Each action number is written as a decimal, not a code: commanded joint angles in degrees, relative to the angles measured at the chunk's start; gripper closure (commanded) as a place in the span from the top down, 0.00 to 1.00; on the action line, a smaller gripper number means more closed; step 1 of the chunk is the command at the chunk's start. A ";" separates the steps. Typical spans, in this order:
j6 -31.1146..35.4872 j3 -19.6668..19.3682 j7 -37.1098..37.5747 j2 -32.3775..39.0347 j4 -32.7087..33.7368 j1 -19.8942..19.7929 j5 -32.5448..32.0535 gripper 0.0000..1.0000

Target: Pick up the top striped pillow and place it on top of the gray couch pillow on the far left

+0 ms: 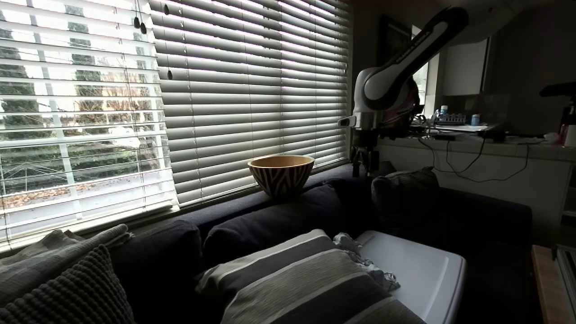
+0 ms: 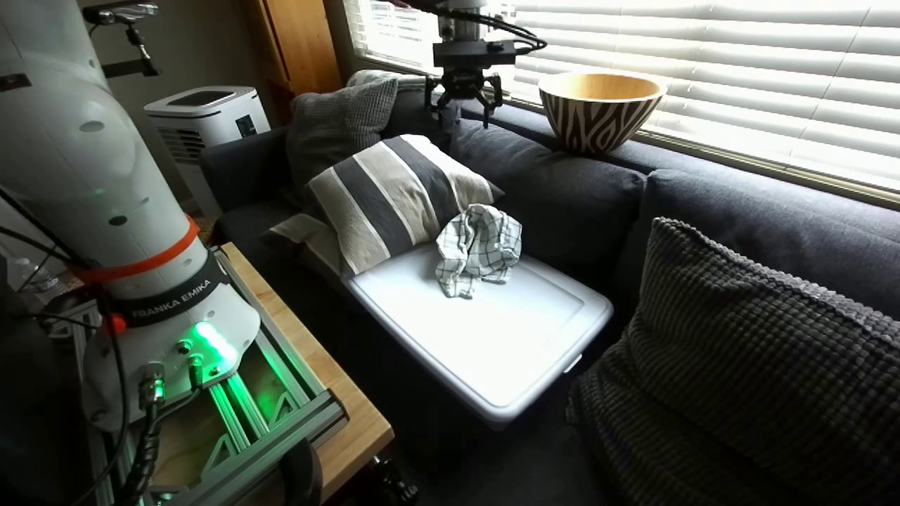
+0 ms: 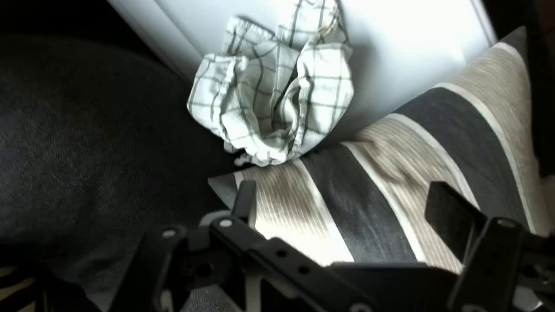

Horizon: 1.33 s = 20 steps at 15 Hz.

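Gripper (image 2: 464,119) hangs fingers-down, higher than the bin (image 2: 485,344). Fingers spread wide apart, nothing held. Striped pillow (image 2: 404,200) covers one end of the bin; checked cloth (image 3: 277,95) sits on the bin right at the pillow's edge.

Key relation: pillow lies below the gripper, clear of it. In the wrist view its stripes show through the gap between the fingers, one corner near a finger. No evident long axis; shape reads as roughly square, stripes running toward the bin. Line between fingertips crosses the stripes at a slant. Judgement: approach stage, grasp not made. Next move probably mostly a descent; pillow far wider than the finger span, so a fold or corner must be pinched. Carry then goes away from the bin, toward the gray pillow (image 2: 341,112), past the striped one.

Hard to make out: height gap above the pillow. Gray pillow is outside the wrist view, partly masked by the striped pillow in an exterior view. Pale fabric (image 2: 306,233) shows under the striped pillow, beside the bin; cannot tell whether it is a second pillow.
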 commanded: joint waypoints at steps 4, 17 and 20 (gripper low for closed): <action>-6.97 7.61 -22.83 19.64 20.72 -8.35 14.11 1.00; -31.68 9.41 -27.24 35.07 34.15 -11.90 13.69 1.00; -32.17 9.40 -27.34 35.80 35.13 -12.36 13.72 1.00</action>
